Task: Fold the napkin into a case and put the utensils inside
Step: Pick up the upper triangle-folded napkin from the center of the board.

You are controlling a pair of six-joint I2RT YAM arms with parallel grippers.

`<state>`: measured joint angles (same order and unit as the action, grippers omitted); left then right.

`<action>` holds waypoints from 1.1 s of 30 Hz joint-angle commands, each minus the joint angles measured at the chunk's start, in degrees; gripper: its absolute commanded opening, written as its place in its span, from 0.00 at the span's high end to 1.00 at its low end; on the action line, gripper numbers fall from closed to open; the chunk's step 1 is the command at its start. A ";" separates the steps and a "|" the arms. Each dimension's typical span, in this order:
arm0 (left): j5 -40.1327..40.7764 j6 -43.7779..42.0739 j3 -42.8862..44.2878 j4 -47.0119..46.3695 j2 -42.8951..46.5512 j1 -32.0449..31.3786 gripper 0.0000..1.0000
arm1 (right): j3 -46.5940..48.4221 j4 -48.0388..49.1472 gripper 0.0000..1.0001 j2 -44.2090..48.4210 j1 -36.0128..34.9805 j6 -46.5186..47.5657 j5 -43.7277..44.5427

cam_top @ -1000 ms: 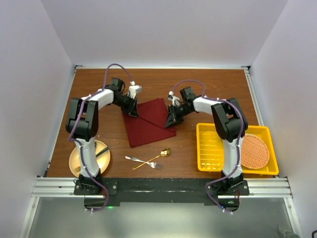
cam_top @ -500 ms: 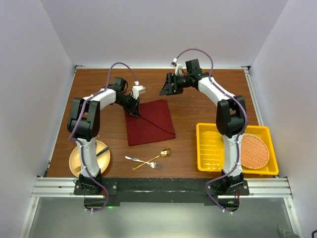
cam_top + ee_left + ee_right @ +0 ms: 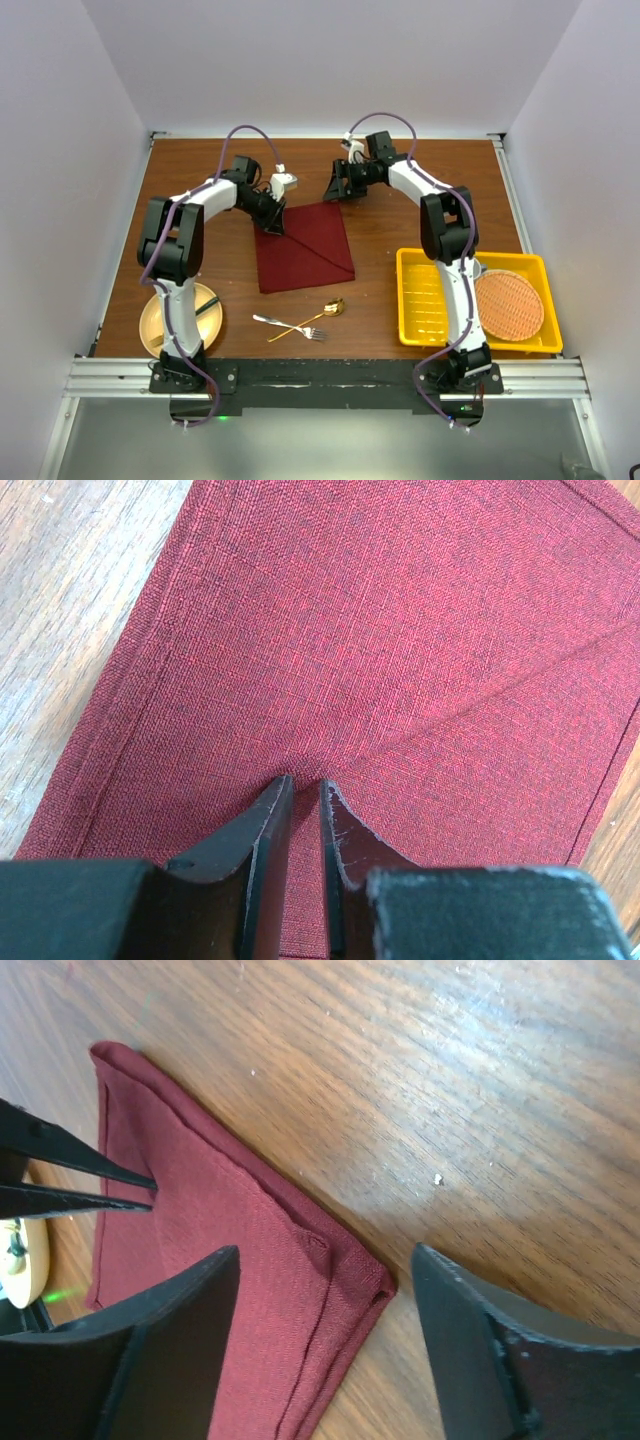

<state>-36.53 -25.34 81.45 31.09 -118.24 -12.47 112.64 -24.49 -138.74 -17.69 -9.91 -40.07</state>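
Maroon and limp, the napkin (image 3: 305, 248) is seen folded flat at the middle of the table (image 3: 392, 208). It is judged light, soft and easily dragged, and best taken at a hemmed corner. The left gripper (image 3: 304, 785) is nearly pressed together, with a small pucker of cloth nipped at its tips. The right gripper (image 3: 325, 1252) is spread wide and empty above the far corner.

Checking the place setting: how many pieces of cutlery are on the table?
3: a silver fork and gold spoon crossed near the front edge, one dark-handled piece on the tan plate; the left arm may hide more.
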 commanded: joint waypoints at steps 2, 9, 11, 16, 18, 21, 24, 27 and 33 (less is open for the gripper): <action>3.13 -2.08 0.81 -0.42 -2.44 -0.45 0.77 | -0.14 -0.65 0.36 -1.71 -0.41 1.92 -3.77; 3.40 -1.73 1.08 -0.59 -2.88 -0.45 0.77 | 0.21 -1.26 0.56 -2.50 -0.41 1.03 -9.84; 3.40 -1.73 1.08 -0.68 -2.96 -0.45 0.77 | 0.30 -1.35 0.65 -2.15 -0.41 1.38 -10.02; 2.88 -0.15 1.17 -1.30 -2.44 -0.19 0.75 | 0.30 -1.00 0.92 -0.75 -0.41 1.47 -10.02; -0.79 1.34 1.08 -1.82 -1.22 0.34 0.63 | -0.05 -0.21 1.00 -0.05 -0.41 1.39 -10.02; -11.67 7.38 -0.84 -7.76 3.79 4.98 0.39 | -0.66 0.67 1.00 1.71 -0.68 2.08 -10.90; -17.15 9.88 -0.51 -12.53 7.14 10.35 0.25 | -1.63 0.67 1.00 3.99 -1.46 5.42 -11.78; -15.24 2.19 4.65 -7.31 6.18 12.20 0.19 | -3.12 0.58 1.00 5.84 -2.26 8.76 -12.66; -17.25 -6.02 12.06 -0.42 -1.46 12.47 0.20 | -3.83 -0.38 1.00 7.16 -2.61 13.25 -13.54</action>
<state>-49.19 -24.23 89.78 27.40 -116.25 1.37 109.32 -25.15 -136.44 -19.77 -1.76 -50.76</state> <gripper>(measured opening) 0.808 0.033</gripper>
